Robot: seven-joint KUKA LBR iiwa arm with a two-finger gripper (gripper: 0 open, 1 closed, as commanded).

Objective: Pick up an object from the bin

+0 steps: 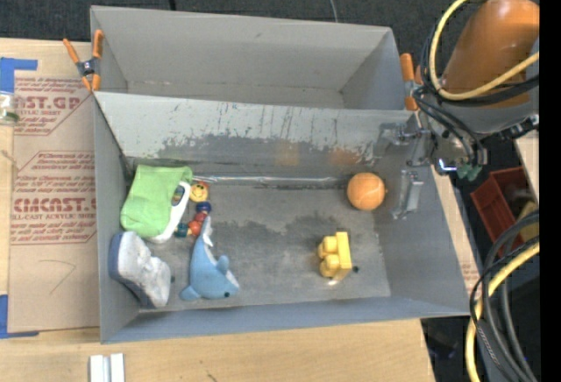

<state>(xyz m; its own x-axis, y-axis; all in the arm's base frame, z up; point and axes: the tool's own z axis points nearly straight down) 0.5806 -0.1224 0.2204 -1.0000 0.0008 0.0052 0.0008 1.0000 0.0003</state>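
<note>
My gripper (406, 196) hangs by the bin's right wall, just right of an orange ball (365, 192) that rests on the floor near the back right. It stands beside the ball, not around it. A yellow toy block (335, 255) lies lower down, to the front left of the gripper.
Along the left side lie a green cloth (153, 198), a small colourful toy figure (195, 209), a blue plush whale (209, 273) and a pale grey bundle (145, 268). The arm with its orange cover and cables reaches in over the right rim.
</note>
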